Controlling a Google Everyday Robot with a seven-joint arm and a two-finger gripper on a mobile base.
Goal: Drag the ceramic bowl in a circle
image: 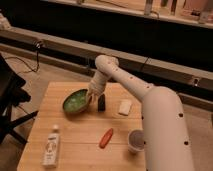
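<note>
The green ceramic bowl (pixel 76 101) is held tilted over the left half of the wooden table (pixel 80 135), glossy with a darker rim. My gripper (pixel 91 96) reaches down from the white arm (pixel 125 80) and meets the bowl's right rim. A small dark object (pixel 101 103) stands just right of the gripper.
A white block (pixel 124 106) lies right of the dark object. A red elongated item (pixel 105 138) lies mid-table. A white cup (pixel 135 141) stands at the front right. A white bottle (pixel 51 147) lies at the front left. A dark chair (pixel 10 95) is at the left.
</note>
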